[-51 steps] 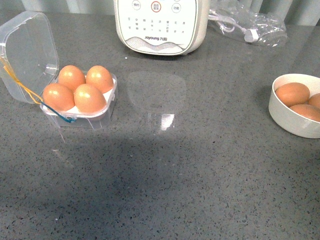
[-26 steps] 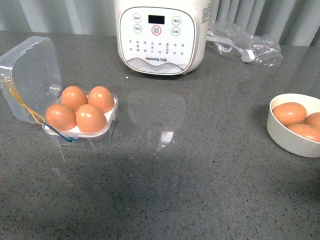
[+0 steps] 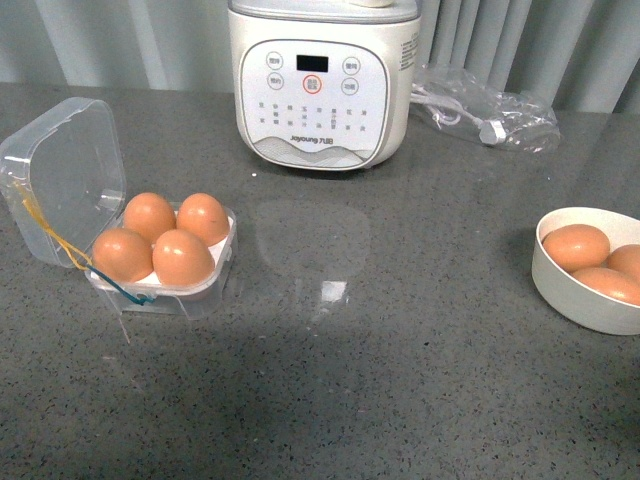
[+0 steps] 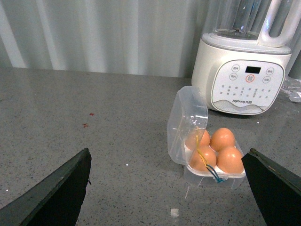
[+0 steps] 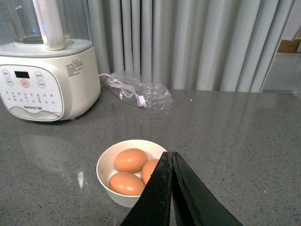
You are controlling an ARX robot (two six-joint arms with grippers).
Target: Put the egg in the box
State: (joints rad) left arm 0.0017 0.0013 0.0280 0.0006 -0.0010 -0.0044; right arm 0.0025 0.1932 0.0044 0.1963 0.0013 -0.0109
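The clear box [image 3: 213, 275] stands at the left of the counter with its lid [image 3: 62, 175] open. It holds several orange-brown eggs [image 3: 181, 256] on the white tray, all cups filled. It also shows in the left wrist view [image 4: 194, 176]. My left gripper [image 4: 166, 188] is open and empty, held back from the box. My right gripper [image 5: 170, 156] is shut and empty, above and beside the white bowl [image 5: 107, 160]. Only the tip of my right gripper shows in the front view.
The round white bowl [image 3: 560, 295] at the right holds three brown eggs [image 3: 575, 246]. A white blender base [image 3: 320, 85] stands at the back centre. A clear bag with a cable [image 3: 483, 103] lies behind right. Grey curtains hang behind the counter.
The front view has tilted upward: box, bowl and blender sit lower in the picture than before. Nothing on the counter has moved.
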